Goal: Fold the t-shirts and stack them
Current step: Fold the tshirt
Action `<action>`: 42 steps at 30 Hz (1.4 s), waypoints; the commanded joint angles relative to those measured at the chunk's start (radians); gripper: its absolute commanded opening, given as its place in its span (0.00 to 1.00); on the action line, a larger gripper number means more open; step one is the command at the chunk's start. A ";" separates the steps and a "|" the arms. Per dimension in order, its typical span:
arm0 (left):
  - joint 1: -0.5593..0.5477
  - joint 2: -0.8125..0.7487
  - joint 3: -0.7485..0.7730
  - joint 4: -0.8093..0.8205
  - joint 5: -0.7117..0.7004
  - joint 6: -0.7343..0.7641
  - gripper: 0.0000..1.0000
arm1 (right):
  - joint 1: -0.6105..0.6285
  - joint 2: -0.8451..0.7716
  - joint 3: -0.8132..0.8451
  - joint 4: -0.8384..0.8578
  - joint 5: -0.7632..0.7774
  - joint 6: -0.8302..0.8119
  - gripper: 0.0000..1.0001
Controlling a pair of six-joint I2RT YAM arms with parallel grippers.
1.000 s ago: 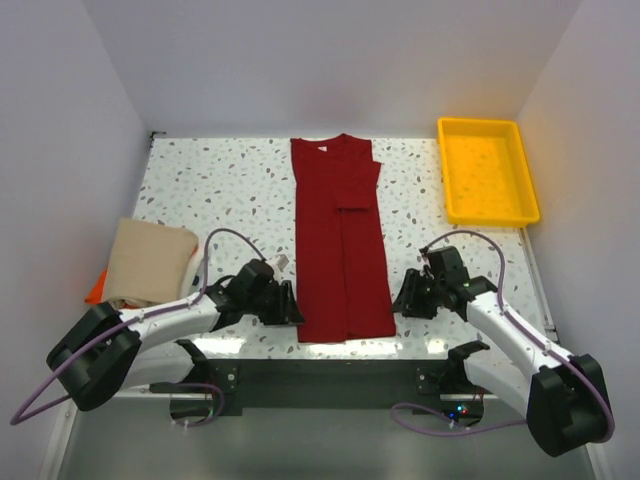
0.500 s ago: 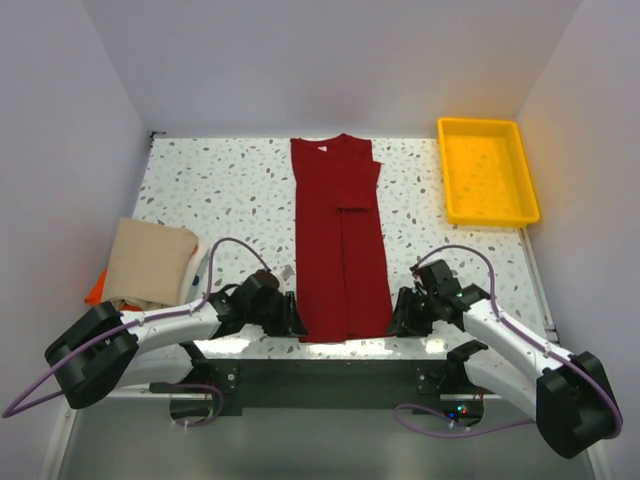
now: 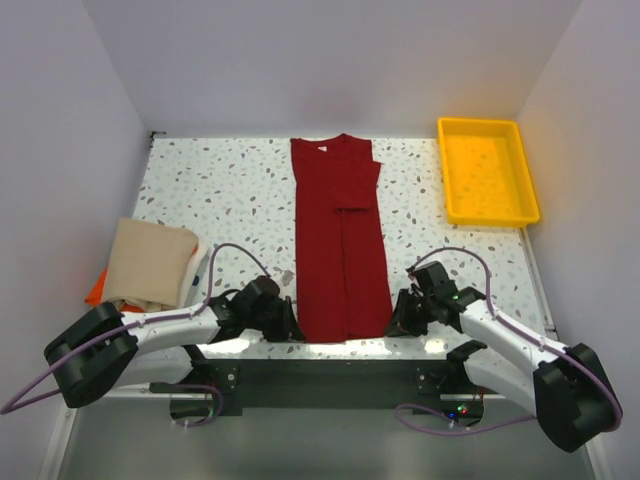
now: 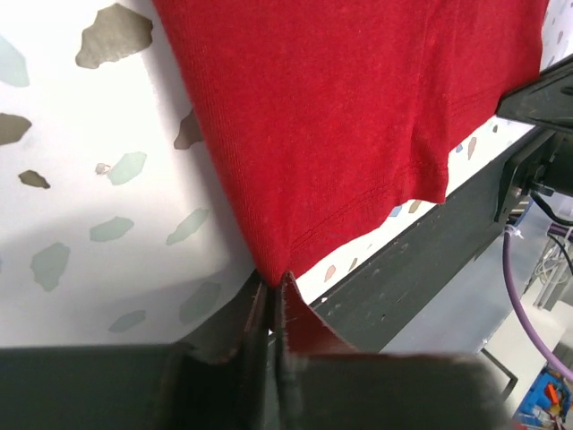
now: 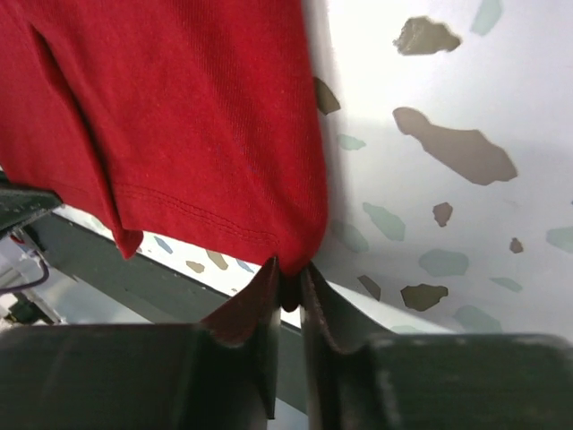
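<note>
At left, orange shirt (image 3: 97, 292) lies mostly hidden under tan shirt (image 3: 150, 262). Left gripper (image 4: 272, 281) and right gripper (image 5: 288, 276) each pinch a near corner of red shirt (image 3: 340, 240) at the table (image 3: 230, 190) edge, with bare top either side.

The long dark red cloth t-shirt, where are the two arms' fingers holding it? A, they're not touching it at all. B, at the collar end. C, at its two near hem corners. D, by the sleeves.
C: in the wrist views the left arm's fingers and the right arm's fingers are each pinched on a stitched hem corner of the dark red cloth t-shirt.
</note>
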 commanded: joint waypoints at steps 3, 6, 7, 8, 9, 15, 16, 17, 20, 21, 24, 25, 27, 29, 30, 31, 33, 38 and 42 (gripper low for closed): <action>-0.015 0.015 -0.032 -0.101 -0.029 0.013 0.00 | 0.055 -0.001 -0.023 0.004 0.037 0.009 0.02; -0.024 0.008 -0.026 -0.133 -0.028 0.028 0.00 | 0.099 -0.039 -0.011 -0.034 0.057 0.027 0.00; -0.029 0.005 -0.023 -0.143 -0.029 0.033 0.00 | 0.112 -0.053 -0.009 -0.043 0.062 0.033 0.00; -0.031 0.000 -0.023 -0.157 -0.029 0.037 0.00 | 0.142 -0.065 -0.008 -0.051 0.068 0.041 0.00; -0.032 -0.018 -0.023 -0.183 -0.029 0.039 0.00 | 0.159 -0.094 -0.008 -0.068 0.076 0.062 0.00; -0.035 -0.080 0.035 -0.297 -0.046 0.073 0.00 | 0.239 -0.168 0.052 -0.186 0.161 0.064 0.00; -0.035 -0.080 0.055 -0.303 -0.051 0.089 0.00 | 0.239 -0.165 0.073 -0.198 0.189 0.055 0.00; -0.034 -0.074 0.101 -0.306 -0.055 0.096 0.00 | 0.241 -0.159 0.118 -0.201 0.194 0.046 0.00; -0.028 -0.017 0.205 -0.314 -0.094 0.135 0.00 | 0.238 -0.082 0.219 -0.201 0.236 0.006 0.00; -0.021 0.021 0.232 -0.315 -0.101 0.157 0.00 | 0.239 -0.055 0.244 -0.197 0.244 -0.014 0.00; 0.021 0.070 0.325 -0.282 -0.092 0.183 0.00 | 0.239 0.054 0.336 -0.133 0.270 -0.040 0.00; 0.052 0.083 0.372 -0.273 -0.091 0.188 0.00 | 0.238 0.083 0.357 -0.113 0.272 -0.042 0.00; 0.081 0.122 0.422 -0.250 -0.086 0.198 0.00 | 0.236 0.174 0.428 -0.065 0.290 -0.045 0.00; 0.119 0.156 0.495 -0.237 -0.091 0.212 0.00 | 0.226 0.249 0.494 -0.039 0.313 -0.050 0.00; 0.132 0.191 0.518 -0.227 -0.103 0.215 0.00 | 0.218 0.274 0.514 -0.007 0.326 -0.053 0.00; 0.156 0.210 0.554 -0.217 -0.105 0.214 0.00 | 0.206 0.298 0.532 0.006 0.329 -0.057 0.00; 0.170 0.260 0.584 -0.180 -0.109 0.205 0.00 | 0.166 0.375 0.589 0.041 0.324 -0.060 0.00; 0.203 0.371 0.681 -0.119 -0.132 0.169 0.00 | 0.060 0.508 0.681 0.111 0.301 -0.059 0.00; 0.235 0.448 0.721 -0.081 -0.143 0.134 0.00 | 0.018 0.596 0.752 0.127 0.313 -0.077 0.00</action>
